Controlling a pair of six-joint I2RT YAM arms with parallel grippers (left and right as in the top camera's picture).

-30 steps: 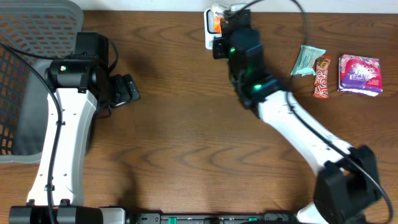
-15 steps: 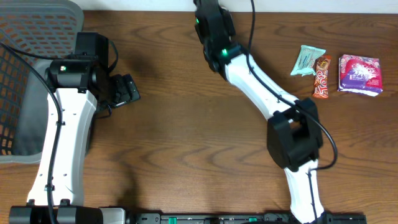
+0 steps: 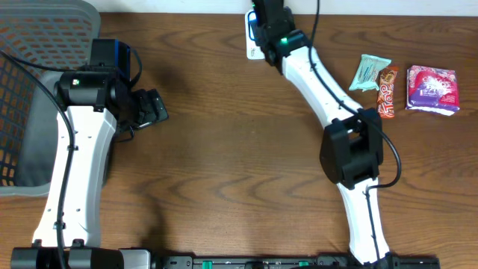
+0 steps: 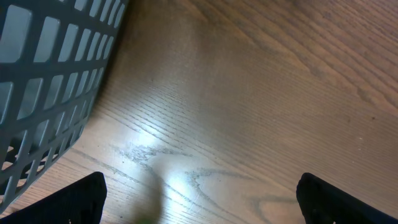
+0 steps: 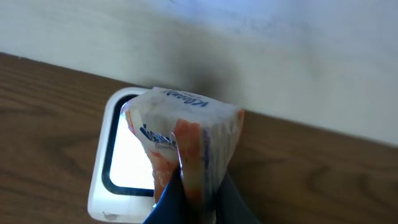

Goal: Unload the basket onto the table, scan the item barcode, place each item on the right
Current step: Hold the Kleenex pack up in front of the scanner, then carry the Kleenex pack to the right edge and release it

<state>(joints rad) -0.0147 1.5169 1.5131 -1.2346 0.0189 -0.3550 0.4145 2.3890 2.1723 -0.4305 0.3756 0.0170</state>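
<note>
Dark brown wood grain covers the tabletop (image 3: 224, 149), which ends at a pale wall (image 5: 280, 50) along its far edge. A grey mesh basket (image 3: 30, 45) sits at the far left corner, and the left arm (image 3: 75, 172) runs up the left side beside it. The left tool (image 4: 208, 202) hangs over bare wood near the basket with its fingers spread wide and nothing between them. The right arm (image 3: 328, 97) stretches from the near edge to the middle of the far edge, where a white scanner (image 5: 109, 168) with a bright window lies flat against the wall. The right tool (image 5: 189, 186) is clamped tight on a pack of tissues (image 5: 186, 124), white with orange and blue print, pinching it from below. The pack stands over the right part of the scanner's window; whether it touches the scanner cannot be told. Toward the far right corner lie a green packet (image 3: 369, 72), a candy bar (image 3: 386, 92) just beside it, and a pink packet (image 3: 431, 89) nearest the right edge.
</note>
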